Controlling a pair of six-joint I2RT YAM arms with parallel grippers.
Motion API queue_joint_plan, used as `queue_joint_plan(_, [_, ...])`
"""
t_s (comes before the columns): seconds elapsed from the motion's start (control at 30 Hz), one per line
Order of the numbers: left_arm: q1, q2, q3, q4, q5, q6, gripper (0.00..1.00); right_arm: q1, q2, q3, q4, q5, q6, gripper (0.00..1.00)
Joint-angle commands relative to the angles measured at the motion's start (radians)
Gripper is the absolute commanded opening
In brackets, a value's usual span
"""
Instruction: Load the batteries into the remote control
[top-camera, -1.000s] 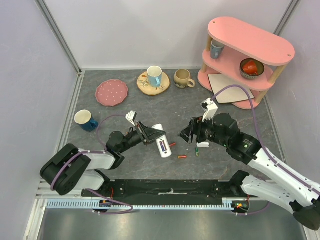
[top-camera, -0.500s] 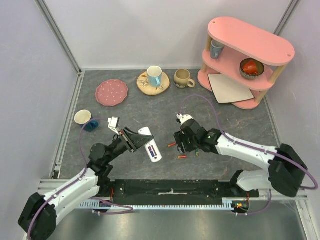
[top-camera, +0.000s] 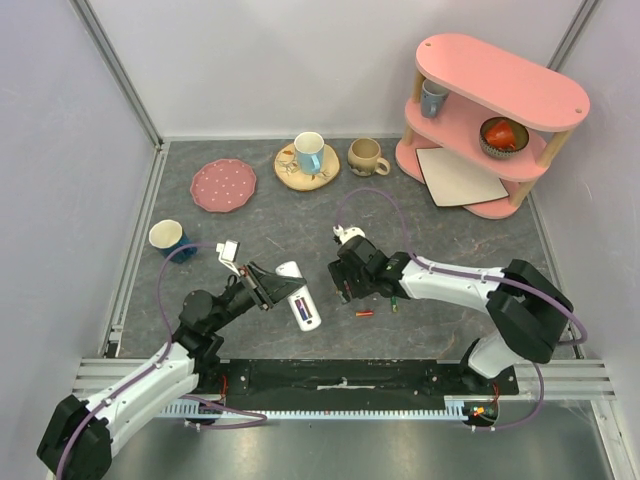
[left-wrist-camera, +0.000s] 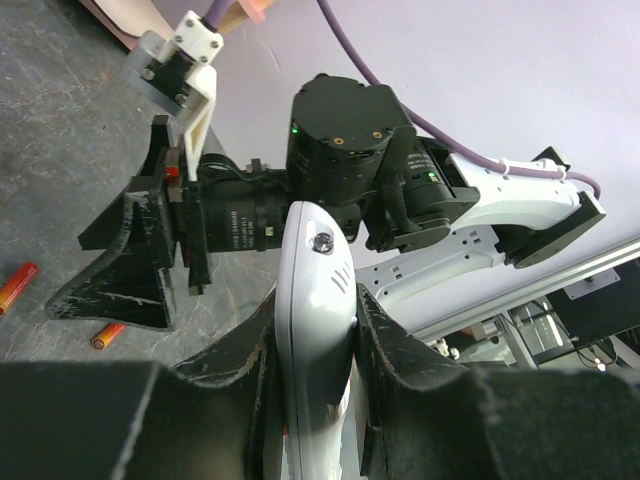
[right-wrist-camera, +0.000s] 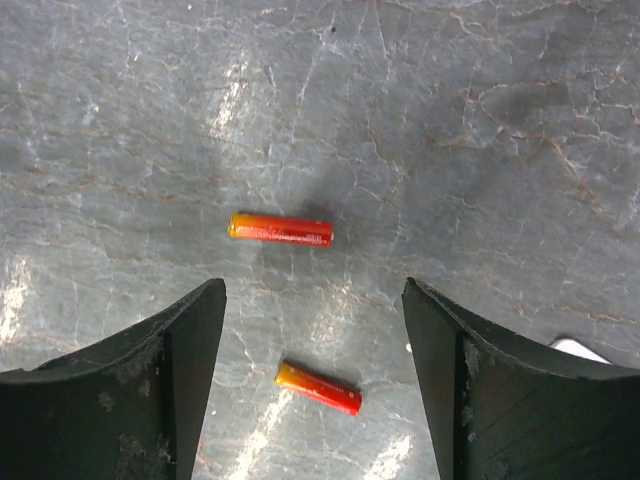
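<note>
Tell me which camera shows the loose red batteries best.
Right wrist: both red batteries lie large and sharp, apart, below the open right gripper. The top view shows only one whole, a tiny speck; the other is partly hidden there. The left wrist catches both small at its left edge.

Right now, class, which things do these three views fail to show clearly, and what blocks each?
- Left wrist view: the remote shows edge-on, its lower part covered by the fingers of the left end effector; battery slots unseen.
- Top view: slots too small to tell how many are filled.
- Right wrist view: a white object is mostly hidden behind a finger of the right end effector; polarity marks on the two red-orange batteries are too small.
</note>
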Motion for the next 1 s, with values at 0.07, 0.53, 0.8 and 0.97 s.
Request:
queue_joint_plan(0.07, [0.005,-0.025,-0.030,0.026,-0.016,0.017,0.02,0.011,0.076,0.060,0.064,0.037,0.023,0.79])
queue_joint_plan(0.53, [0.008,-0.048,-0.039,0.014,-0.019,0.013,0.02,0.012,0.166,0.095,0.089,0.029,0.046,0.76])
queue_joint_plan(0.8, [0.008,-0.051,-0.042,-0.003,-0.017,0.020,0.02,0.032,0.183,0.095,0.052,0.071,0.043,0.70])
queue_joint_plan(0.97, [0.007,-0.047,-0.039,-0.003,-0.014,0.021,0.02,0.048,0.206,0.098,0.041,0.083,0.049,0.67])
